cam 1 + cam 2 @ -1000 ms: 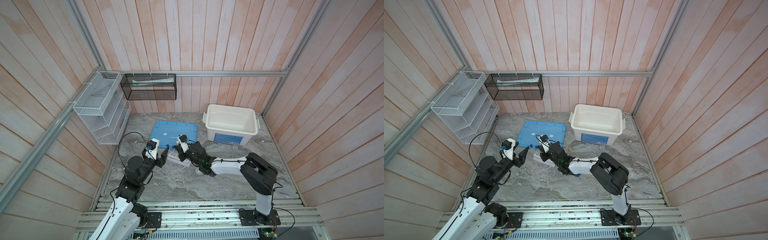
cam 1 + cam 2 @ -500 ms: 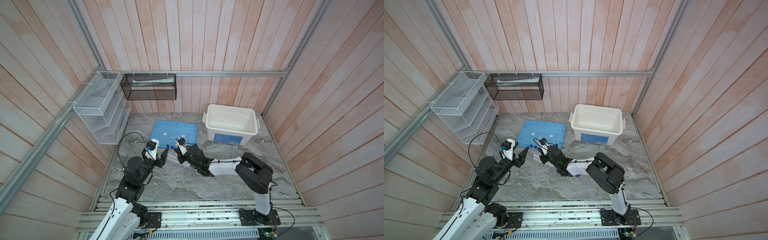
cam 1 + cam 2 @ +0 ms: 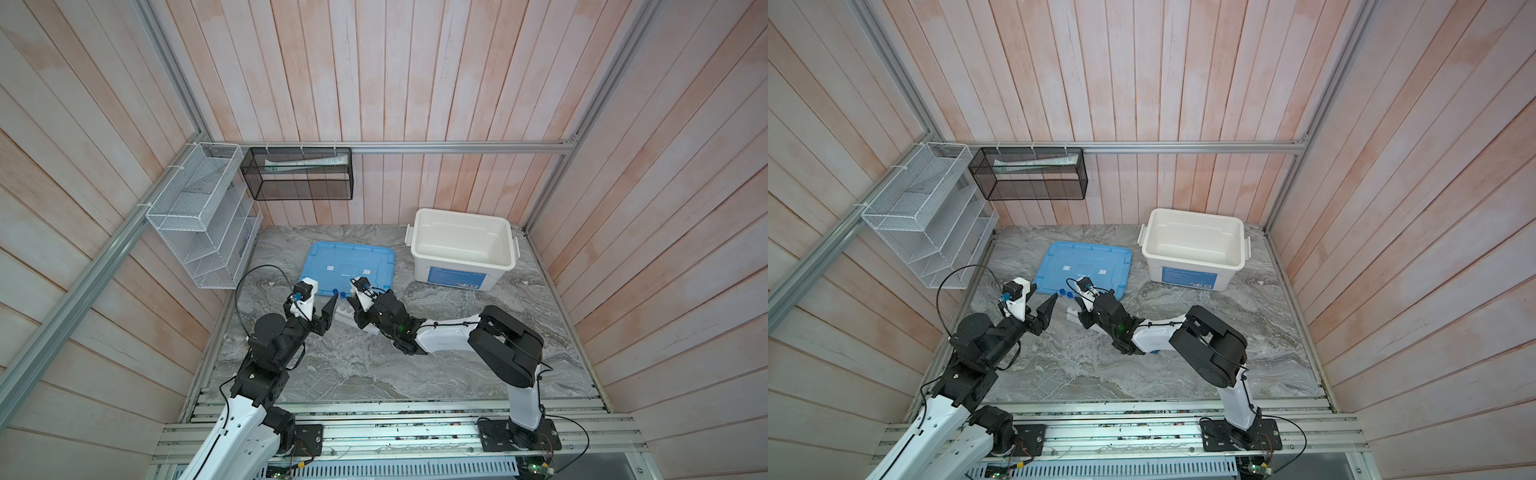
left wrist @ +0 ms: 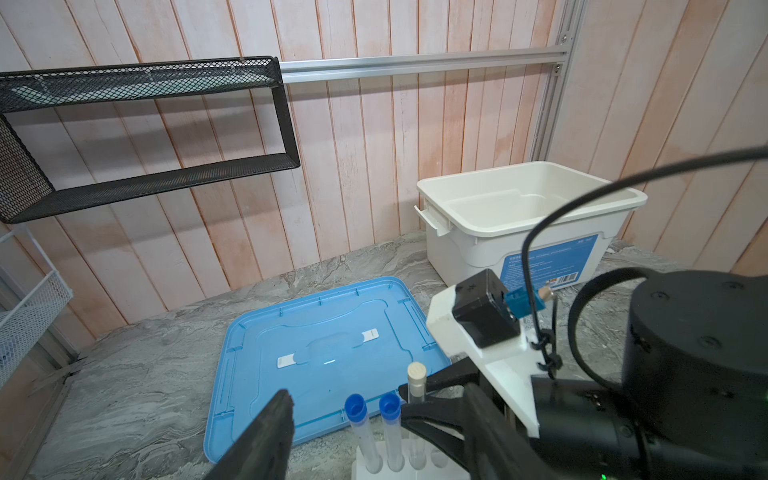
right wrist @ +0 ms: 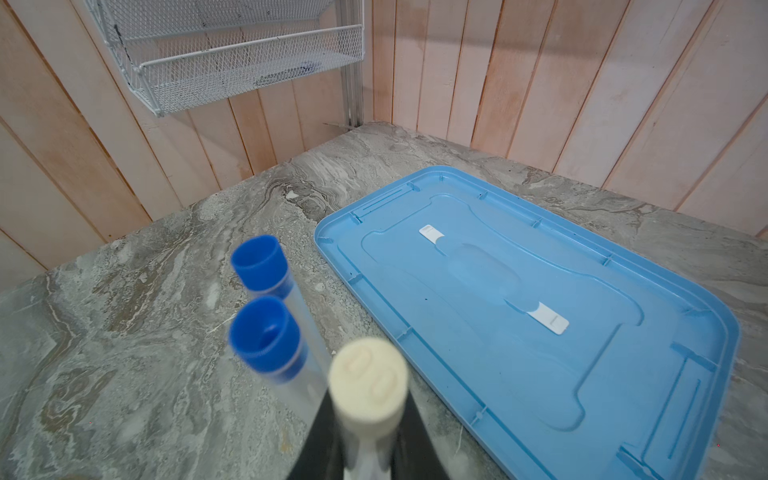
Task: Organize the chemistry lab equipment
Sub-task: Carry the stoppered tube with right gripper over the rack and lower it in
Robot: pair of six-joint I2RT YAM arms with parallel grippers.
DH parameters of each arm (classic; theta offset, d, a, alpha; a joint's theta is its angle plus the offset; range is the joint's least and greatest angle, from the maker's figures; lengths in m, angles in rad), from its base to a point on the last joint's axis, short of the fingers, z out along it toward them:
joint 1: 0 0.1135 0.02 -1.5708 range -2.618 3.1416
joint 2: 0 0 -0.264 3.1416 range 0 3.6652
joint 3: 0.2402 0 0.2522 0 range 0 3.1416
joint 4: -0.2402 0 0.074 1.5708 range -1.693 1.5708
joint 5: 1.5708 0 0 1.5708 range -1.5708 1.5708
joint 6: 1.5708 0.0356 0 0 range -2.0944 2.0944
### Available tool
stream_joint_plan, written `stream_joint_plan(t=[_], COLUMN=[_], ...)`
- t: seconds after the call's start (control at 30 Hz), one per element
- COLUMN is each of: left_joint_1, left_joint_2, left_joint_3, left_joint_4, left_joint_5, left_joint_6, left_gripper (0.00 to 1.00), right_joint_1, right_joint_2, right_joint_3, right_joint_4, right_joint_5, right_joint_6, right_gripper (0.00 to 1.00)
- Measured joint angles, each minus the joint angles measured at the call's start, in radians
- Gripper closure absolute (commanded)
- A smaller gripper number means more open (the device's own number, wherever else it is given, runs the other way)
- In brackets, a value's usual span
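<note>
The white rack (image 4: 428, 471) stands on the marble just in front of the blue lid. Two blue-capped test tubes (image 4: 355, 405) (image 4: 389, 404) stand upright in its holes, their caps (image 3: 335, 293) also showing in both top views. My right gripper (image 5: 365, 449) is shut on the white-capped test tube (image 5: 368, 374), which stands upright beside them with its lower end in the rack's third hole (image 4: 417, 372). My left gripper (image 3: 326, 311) hovers open just left of the rack; both fingers show, nothing between the jaws. A bit of blue (image 3: 1155, 352) shows under the right forearm.
A blue lid (image 3: 347, 268) lies flat behind the rack. The open white bin (image 3: 461, 249) stands at the back right. A white wire basket (image 3: 199, 232) hangs on the left wall and a black mesh basket (image 3: 297, 174) on the back wall.
My right arm's elbow has shifted a little left and its gripper has dipped slightly over the rack, still holding the white-capped tube. The left arm has not moved.
</note>
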Motion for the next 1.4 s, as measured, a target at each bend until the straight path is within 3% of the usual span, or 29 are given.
stream_joint_plan(t=[0.5, 0.8, 1.4], left_joint_1=[0.000, 0.000, 0.000], left_joint_2=[0.000, 0.000, 0.000], left_joint_3=[-0.002, -0.002, -0.002], left_joint_4=[0.000, 0.000, 0.001], left_joint_5=[0.019, 0.020, 0.020], left_joint_6=[0.000, 0.000, 0.000], left_gripper=[0.34, 0.34, 0.34], right_joint_1=[0.008, 0.010, 0.021], right_joint_2=[0.021, 0.021, -0.057], right_joint_3=[0.000, 0.000, -0.029], right_joint_4=[0.021, 0.021, 0.008], right_joint_5=[0.011, 0.016, 0.069], right_joint_6=[-0.009, -0.019, -0.064], right_gripper=[0.92, 0.81, 0.70])
